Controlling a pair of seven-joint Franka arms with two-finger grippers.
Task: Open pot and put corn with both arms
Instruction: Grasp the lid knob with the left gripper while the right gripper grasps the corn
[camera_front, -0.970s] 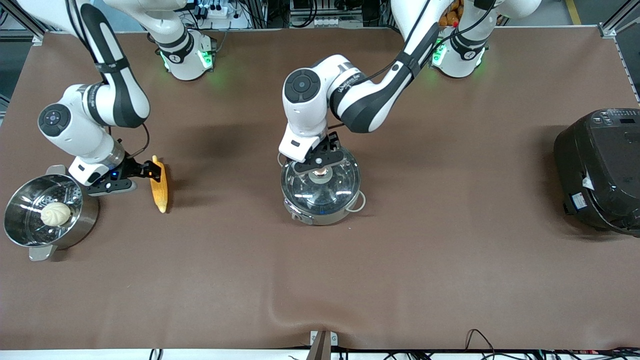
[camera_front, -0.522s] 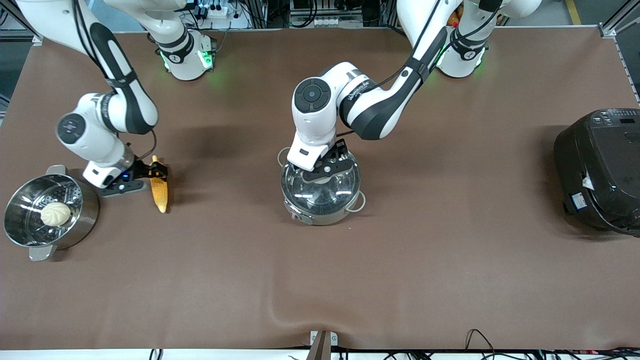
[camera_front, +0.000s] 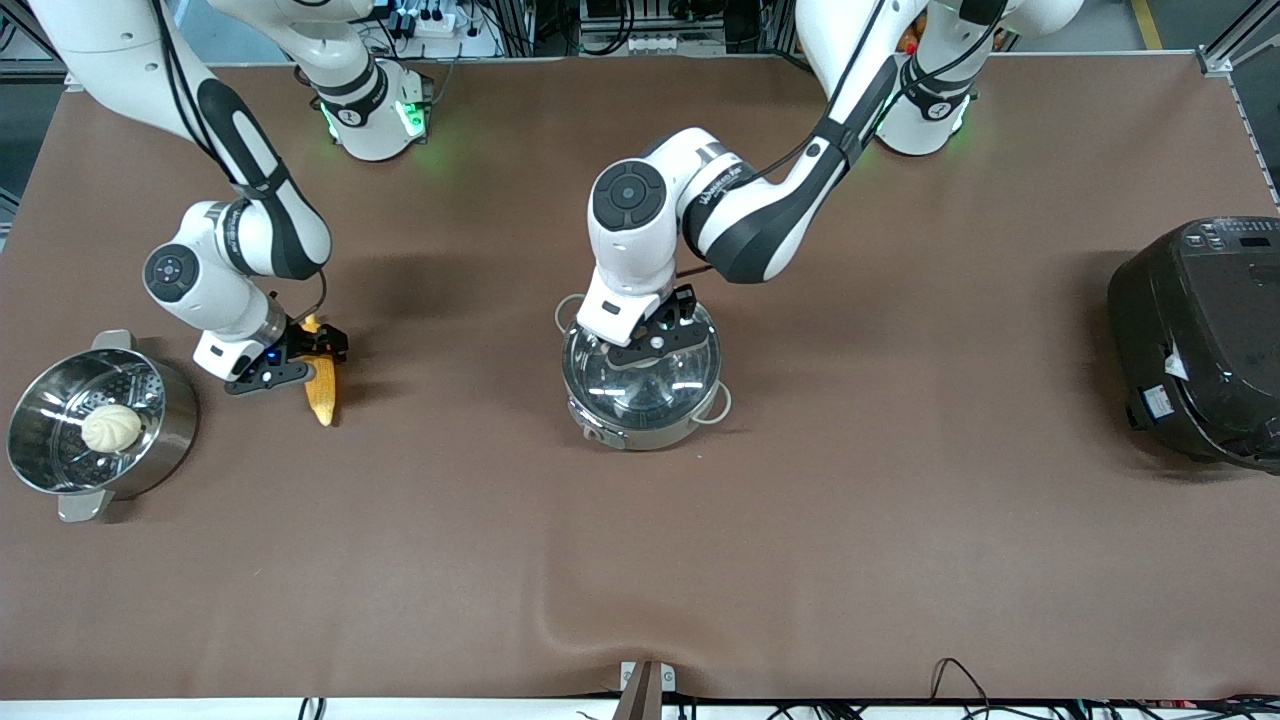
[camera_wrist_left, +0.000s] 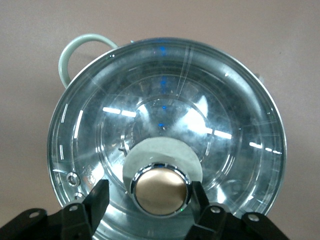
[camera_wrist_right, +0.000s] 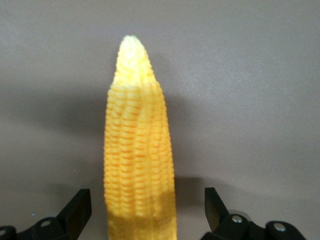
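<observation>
The shiny steel pot (camera_front: 640, 425) stands mid-table with its glass lid (camera_front: 668, 385) on. My left gripper (camera_front: 652, 338) is down on the lid, covering the knob in the front view. In the left wrist view the copper-coloured knob (camera_wrist_left: 160, 190) sits between the left gripper's (camera_wrist_left: 149, 196) jaws. One finger (camera_wrist_left: 201, 196) is against the knob's rim, and the other finger (camera_wrist_left: 98, 196) is a small gap away. The yellow corn (camera_front: 322, 395) lies on the cloth toward the right arm's end. My right gripper (camera_front: 312, 356) is open astride the cob (camera_wrist_right: 137, 160), neither finger touching it.
A steel steamer pot (camera_front: 170, 440) holding a pale bun (camera_front: 112, 427) stands beside the corn, at the right arm's end. A large black cooker (camera_front: 1200, 340) sits at the left arm's end. The brown cloth has a wrinkle (camera_front: 560, 610) near the front edge.
My left gripper's jaws have narrowed around the knob. The right arm has shifted along the table and brought its open gripper down over the corn's middle.
</observation>
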